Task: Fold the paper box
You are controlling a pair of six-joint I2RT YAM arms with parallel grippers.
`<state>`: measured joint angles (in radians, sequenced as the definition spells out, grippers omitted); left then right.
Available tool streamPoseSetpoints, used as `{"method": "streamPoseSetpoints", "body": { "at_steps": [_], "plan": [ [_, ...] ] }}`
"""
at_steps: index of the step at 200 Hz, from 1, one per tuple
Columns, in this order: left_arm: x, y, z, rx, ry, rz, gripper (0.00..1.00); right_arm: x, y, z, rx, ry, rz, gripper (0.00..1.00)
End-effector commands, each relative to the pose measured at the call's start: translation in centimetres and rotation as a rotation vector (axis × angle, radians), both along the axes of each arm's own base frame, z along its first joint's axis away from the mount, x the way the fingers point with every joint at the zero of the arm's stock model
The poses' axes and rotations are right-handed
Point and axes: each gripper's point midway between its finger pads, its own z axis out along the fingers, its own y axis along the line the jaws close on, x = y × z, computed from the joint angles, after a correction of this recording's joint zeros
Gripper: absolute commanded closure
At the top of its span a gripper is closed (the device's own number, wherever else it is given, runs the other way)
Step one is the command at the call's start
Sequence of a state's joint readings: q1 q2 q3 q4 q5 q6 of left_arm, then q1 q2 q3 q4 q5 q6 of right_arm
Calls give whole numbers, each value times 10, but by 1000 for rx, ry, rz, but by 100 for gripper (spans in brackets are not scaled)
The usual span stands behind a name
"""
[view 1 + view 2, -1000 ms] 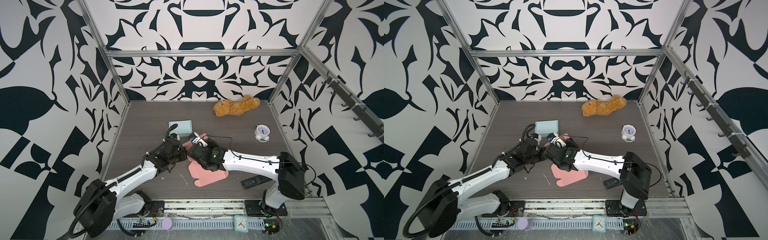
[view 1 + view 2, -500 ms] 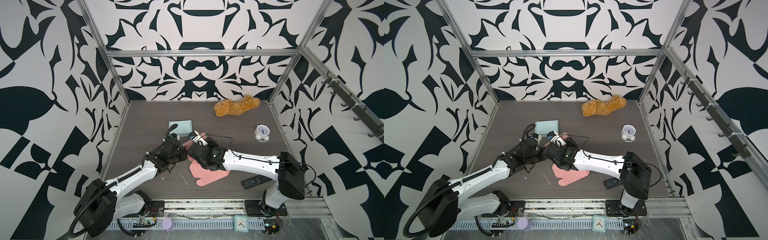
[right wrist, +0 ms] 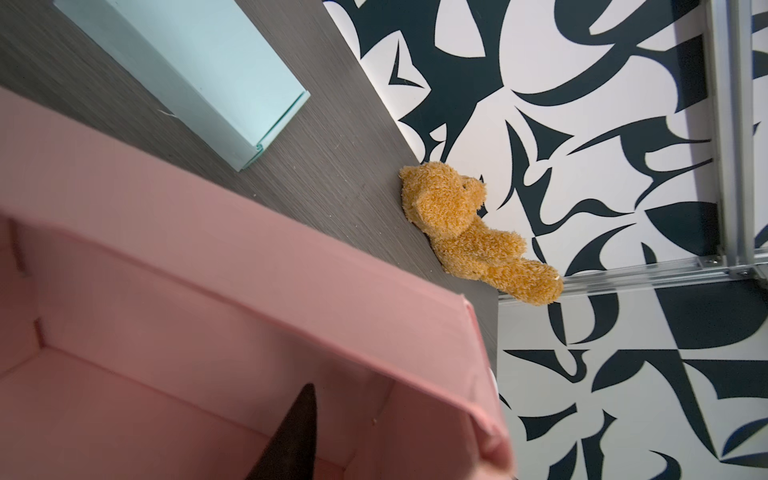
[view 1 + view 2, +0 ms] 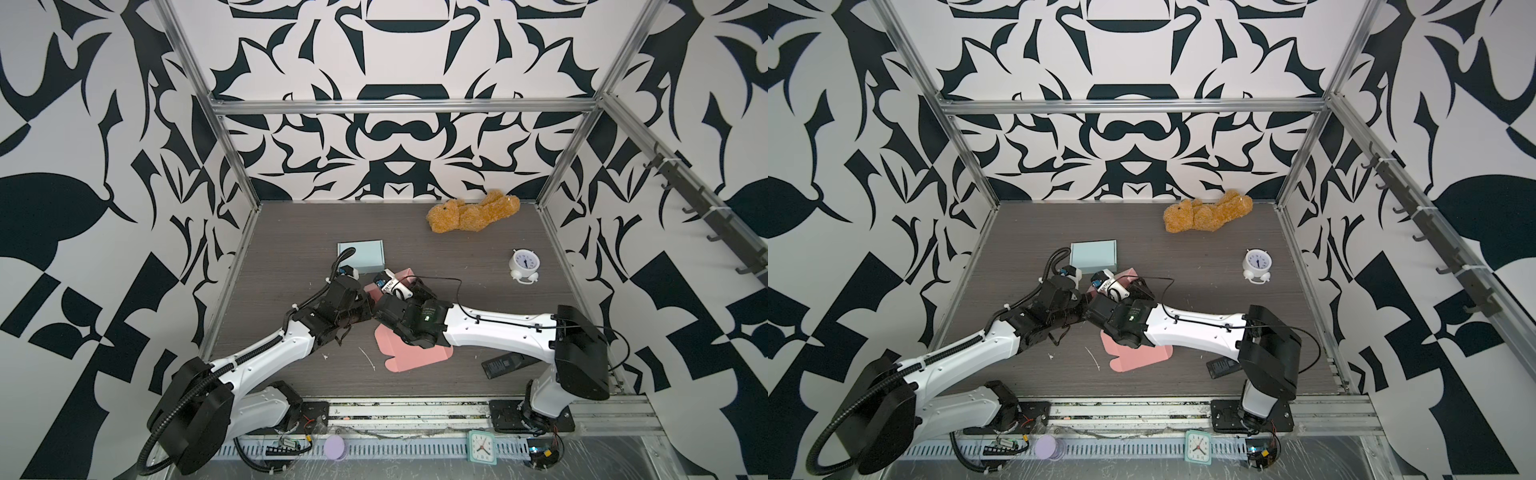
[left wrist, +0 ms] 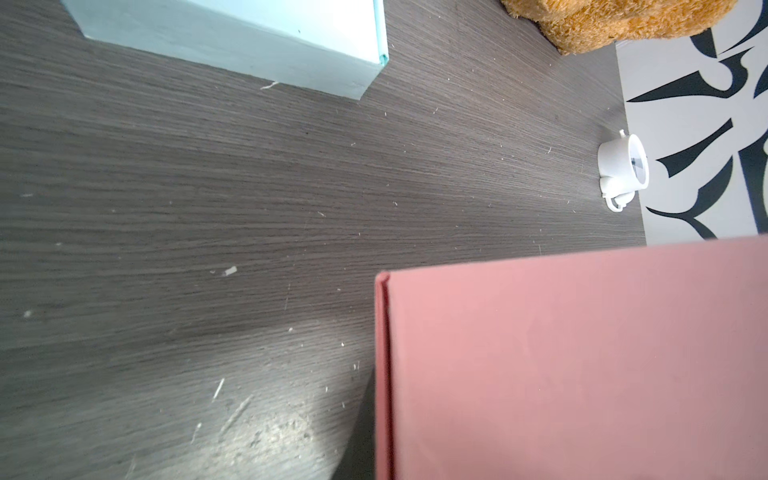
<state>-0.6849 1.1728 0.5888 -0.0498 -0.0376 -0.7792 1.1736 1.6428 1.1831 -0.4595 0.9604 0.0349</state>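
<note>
The left arm [image 4: 270,349] and right arm [image 4: 498,332] stretch low toward the middle, wrists nearly touching — left gripper [image 4: 367,297] closed, right gripper [image 4: 416,286] showing one dark fingertip [image 3: 293,432].

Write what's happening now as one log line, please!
step: folding pink box | left hand: shut, beside box wall | right hand: finger inside box, grip unclear | front flap: lying flat

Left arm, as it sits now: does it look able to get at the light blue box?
Likely yes. The light blue box lies just beyond the left arm, with only bare table between it and the pink box the arm is at; nothing stands in the way.
</note>
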Motion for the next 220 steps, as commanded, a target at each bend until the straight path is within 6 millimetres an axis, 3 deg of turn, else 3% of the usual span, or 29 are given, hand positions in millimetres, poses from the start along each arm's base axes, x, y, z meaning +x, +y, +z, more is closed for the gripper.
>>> {"method": "streamPoseSetpoints", "body": {
  "at_steps": [1,27,61,96,120,172,185,190,220],
  "plan": [
    [10,-5,11,10,-61,-10,93,-14,9,21,168,37,49,52],
    [14,0,14,56,-104,-16,93,-27,13,33,277,101,113,44],
    [17,4,23,107,-216,-62,93,-48,21,66,460,173,225,33],
    [20,-1,31,148,-353,-152,92,-45,19,83,662,303,264,29],
    [21,-10,30,166,-423,-220,91,-39,19,77,782,435,292,29],
    [17,-34,16,244,-538,-363,86,-14,7,66,864,568,293,27],
    [18,-38,18,253,-564,-374,85,-11,11,59,866,596,292,27],
    [18,-39,6,272,-541,-383,85,-10,12,54,863,607,288,27],
    [19,-45,-6,309,-534,-409,85,-1,14,24,877,676,257,27]
  ]
}}
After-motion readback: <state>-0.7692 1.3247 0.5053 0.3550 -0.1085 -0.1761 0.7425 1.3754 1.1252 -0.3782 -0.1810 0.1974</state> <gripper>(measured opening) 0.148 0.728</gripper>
